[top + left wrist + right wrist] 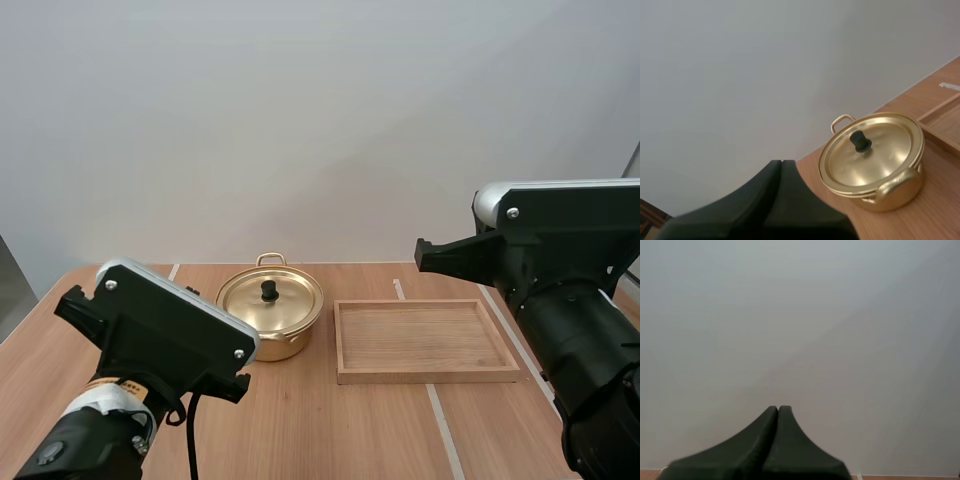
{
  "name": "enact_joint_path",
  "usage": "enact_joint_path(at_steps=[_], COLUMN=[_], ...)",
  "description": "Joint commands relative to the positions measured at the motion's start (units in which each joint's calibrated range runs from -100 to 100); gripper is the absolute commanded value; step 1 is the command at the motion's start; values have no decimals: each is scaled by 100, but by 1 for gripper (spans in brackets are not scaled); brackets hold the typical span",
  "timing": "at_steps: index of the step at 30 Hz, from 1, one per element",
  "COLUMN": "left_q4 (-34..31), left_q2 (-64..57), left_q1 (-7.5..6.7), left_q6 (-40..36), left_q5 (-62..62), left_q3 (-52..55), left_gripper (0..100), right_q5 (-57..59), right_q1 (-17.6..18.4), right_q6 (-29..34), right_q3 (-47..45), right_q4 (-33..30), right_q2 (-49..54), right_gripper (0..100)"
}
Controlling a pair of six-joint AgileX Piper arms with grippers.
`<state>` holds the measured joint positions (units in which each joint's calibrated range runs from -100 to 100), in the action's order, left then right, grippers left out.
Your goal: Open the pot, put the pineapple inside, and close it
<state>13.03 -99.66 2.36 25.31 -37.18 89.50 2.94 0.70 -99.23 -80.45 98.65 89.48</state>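
Left gripper (781, 162) and right gripper (778, 408) are each pressed together on nothing, well back from the pot (270, 315), which stands lidded on the worktop (330, 430) beside the wooden tray (425, 340). Opening seems not yet begun; next, one gripper must spread and descend onto the black knob (269, 291).

The high camera sits behind and above both arm bases and faces forward and down across the desk (320, 430). It takes in the pot (270, 318) and the wooden tray (425, 340) at middle range, with the left arm (150, 340) and right arm (570, 250) close to the lens.

The left wrist camera looks out over its own jaws (pressed together as one dark wedge) and faces the pot from close by, at a tilt, with the wall (320, 120) behind. It shares the pot, one edge of the wooden tray and part of the desk with the high view.

The right wrist camera looks over its own jaws, likewise together, straight at the wall, and catches a thin strip of desk.
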Motion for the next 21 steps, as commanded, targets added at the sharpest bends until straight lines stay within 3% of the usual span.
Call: enact_joint_path(at_steps=[1, 5, 10, 17, 21], left_q4=[-297, -733, -615, -812, -841], left_q2=[-34, -34, -34, -34, -34], left_q1=[1, -13, -48, -499, -528], left_q6=[-802, -2372, -3372, -3416, -3630], left_q5=[54, 54, 161, 468, 645], left_q3=[150, 332, 629, 964, 1050], left_gripper=[0, 0, 0, 0, 0], right_q5=[50, 50, 50, 50, 50], right_q1=[-20, -20, -20, -20, -20], right_q6=[13, 13, 13, 13, 13], right_q3=[1, 1, 1, 1, 1], right_q4=[-86, -86, -86, -86, -86], right_q2=[55, 55, 55, 55, 55], right_gripper=[0, 0, 0, 0, 0])
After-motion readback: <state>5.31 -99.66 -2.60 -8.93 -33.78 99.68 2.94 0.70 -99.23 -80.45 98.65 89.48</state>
